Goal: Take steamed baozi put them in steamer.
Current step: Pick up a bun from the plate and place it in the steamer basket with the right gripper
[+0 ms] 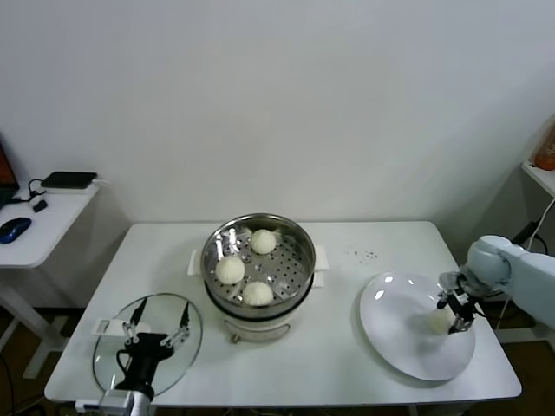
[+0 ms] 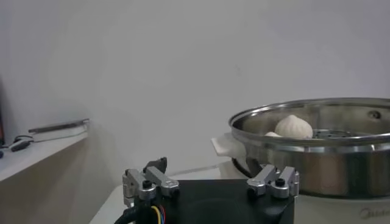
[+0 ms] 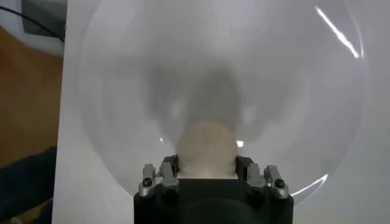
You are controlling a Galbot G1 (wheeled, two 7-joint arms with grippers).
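The right gripper (image 1: 454, 316), clenched on the last cream-white dough bun (image 3: 206, 149) on the round white plate (image 1: 390, 338), must next lift it toward the shiny steel steamer basket (image 1: 299, 260), where three buns sit; the left gripper (image 1: 156, 334) waits released over the flat glass lid (image 1: 108, 351).

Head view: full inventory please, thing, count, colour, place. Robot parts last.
buns in steamer: three, cream-white, on the perforated floor
bun on plate: one, cream-white, right side
steamer: one, steel on white base, table centre
plate: one, white, table right
glass lid: one, clear, table front left
table: one, white
side desk: one, white, far left, with dark devices
left pincer: open, over the lid
right pincer: shut on the plate's bun
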